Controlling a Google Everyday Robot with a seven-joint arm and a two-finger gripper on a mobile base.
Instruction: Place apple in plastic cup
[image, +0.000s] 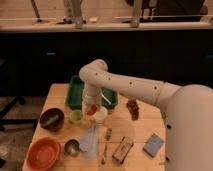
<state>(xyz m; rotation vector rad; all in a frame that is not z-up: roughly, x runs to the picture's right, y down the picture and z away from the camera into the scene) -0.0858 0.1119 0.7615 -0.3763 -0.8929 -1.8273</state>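
Observation:
My gripper (91, 106) hangs from the white arm that reaches in from the right, over the middle of the wooden table. It is shut above the apple (91, 110), a small orange-red fruit. The plastic cup (76, 116), short and light green, stands just left of and slightly below the apple. The apple is beside the cup's rim, not inside it. A white cup (100, 116) stands just right of the gripper.
A green tray (77, 92) lies behind the gripper. Dark grapes (132, 108) sit to the right. A dark bowl (51, 119), an orange bowl (43, 152) and a metal cup (72, 147) are at the front left. A fork (106, 145), a box (122, 149) and a blue packet (153, 144) are at the front.

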